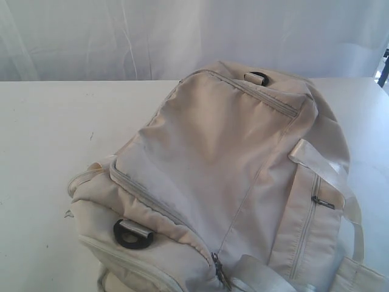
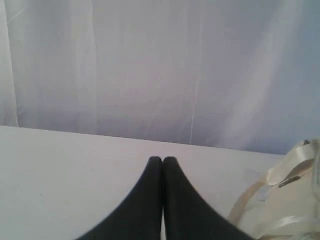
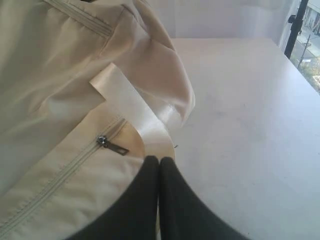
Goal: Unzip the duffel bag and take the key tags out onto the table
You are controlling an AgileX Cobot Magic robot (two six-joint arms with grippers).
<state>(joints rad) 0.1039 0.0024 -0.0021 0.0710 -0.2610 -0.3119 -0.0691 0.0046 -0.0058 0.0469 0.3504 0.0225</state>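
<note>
Lying nearer the right edge of the wide white table [image 1: 48, 152], the big cream fabric duffel bag [image 1: 231, 182] is zipped shut; key tags unseen, prob. inside. Soft, floppy cloth, so pinch the small grey metal zip pull [image 1: 217, 264]. Left gripper [image 2: 162, 159] & right gripper [image 3: 159, 159] clenched, empty.

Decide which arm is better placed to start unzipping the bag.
Probably right: the right pincer, shut, sits beside a zip pull on the bag; the left pincer faces mostly table.
</note>
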